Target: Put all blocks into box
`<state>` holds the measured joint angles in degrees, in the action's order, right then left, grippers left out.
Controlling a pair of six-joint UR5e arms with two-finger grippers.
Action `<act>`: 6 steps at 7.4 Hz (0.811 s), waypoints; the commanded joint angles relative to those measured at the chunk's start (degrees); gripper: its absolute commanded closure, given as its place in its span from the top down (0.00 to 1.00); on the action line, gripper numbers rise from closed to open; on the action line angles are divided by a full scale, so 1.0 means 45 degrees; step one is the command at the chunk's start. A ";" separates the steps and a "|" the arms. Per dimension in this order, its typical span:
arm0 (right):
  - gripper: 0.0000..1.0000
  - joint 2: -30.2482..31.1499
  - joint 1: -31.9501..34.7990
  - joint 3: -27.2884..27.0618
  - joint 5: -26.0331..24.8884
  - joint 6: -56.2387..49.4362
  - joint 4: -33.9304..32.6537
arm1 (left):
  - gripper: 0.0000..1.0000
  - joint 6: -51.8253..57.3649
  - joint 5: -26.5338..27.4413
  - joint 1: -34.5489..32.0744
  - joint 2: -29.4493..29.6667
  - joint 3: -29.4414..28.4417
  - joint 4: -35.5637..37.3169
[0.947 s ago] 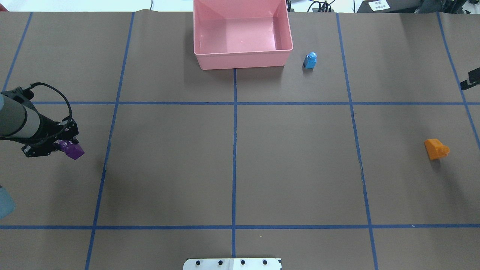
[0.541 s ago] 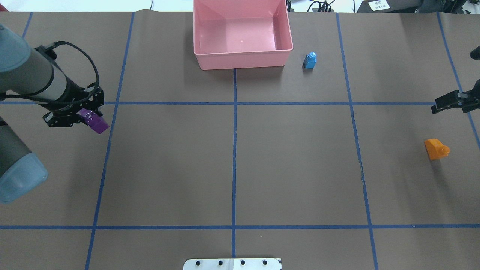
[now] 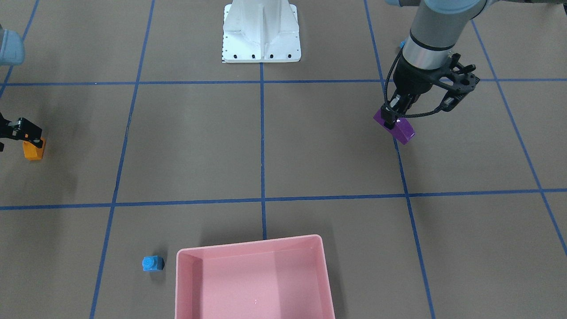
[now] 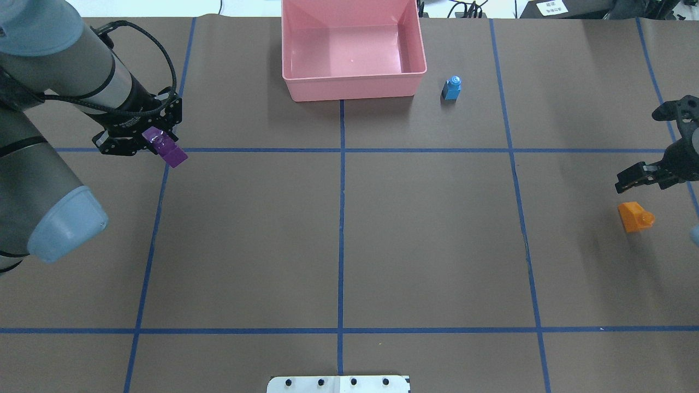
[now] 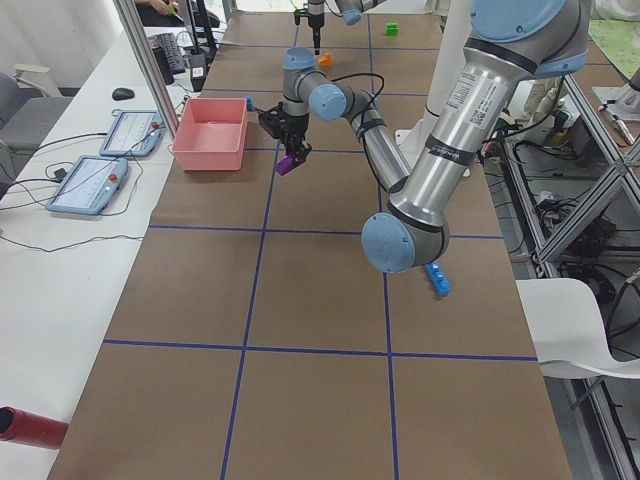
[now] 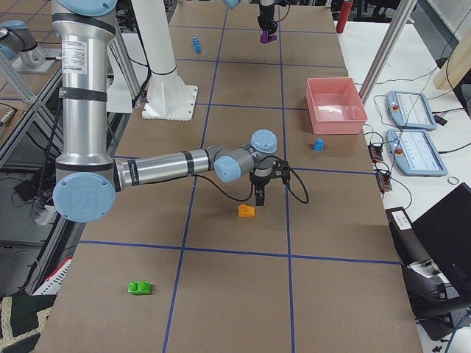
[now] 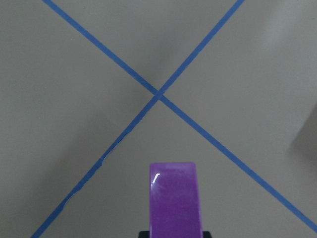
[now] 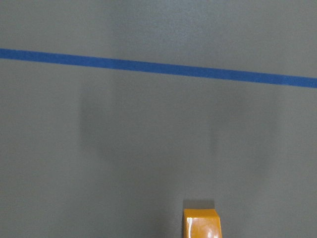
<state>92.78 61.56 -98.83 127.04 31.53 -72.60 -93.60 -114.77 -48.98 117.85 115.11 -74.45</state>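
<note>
Tape lines (image 4: 341,229) in blue divide the brown desk (image 4: 437,256) into squares. Toward the desk's left end, the left tool (image 4: 154,137) is clenched on the purple sloped block (image 4: 170,154), gripping one end so that the rest juts out past the fingertips. The block hangs tilted, clear of the desk surface, and the left wrist view shows a crossing of two tape lines just ahead of it.

The box (image 4: 355,91), a pink tray, sits at the desk's far edge, about midway along it and well apart from the held block. The small blue cube (image 4: 451,88) stands upright just beside the box, on the side toward the desk's right end, not touching it.

Near the desk's right end the orange sloped block (image 4: 634,216) rests on the surface. The right tool (image 4: 628,179) hovers close above it; I cannot tell whether its fingers are parted or closed.

The long blue bar (image 5: 436,278) lies toward the left end, near the edge on the robot's side. A small green piece (image 6: 138,287) lies near the right-end corner on the robot's side.
</note>
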 commanded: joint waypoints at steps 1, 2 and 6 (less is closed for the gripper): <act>1.00 0.0008 -0.0299 0.0768 0.0012 -0.0423 0.0001 | 0.00 0.0000 0.0035 -0.0131 0.0295 -0.0209 0.0022; 1.00 0.0008 -0.0474 0.0887 0.0031 -0.0405 0.0001 | 0.00 0.0000 0.0035 -0.0209 0.0296 -0.0190 0.0022; 0.64 0.0008 -0.1042 0.1162 0.0051 -0.0405 0.0001 | 0.00 -0.0135 0.0113 -0.0541 0.3111 -0.2593 0.0100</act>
<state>92.81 57.32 -93.64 127.23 29.69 -72.64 -93.76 -114.45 -50.87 124.74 110.58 -73.94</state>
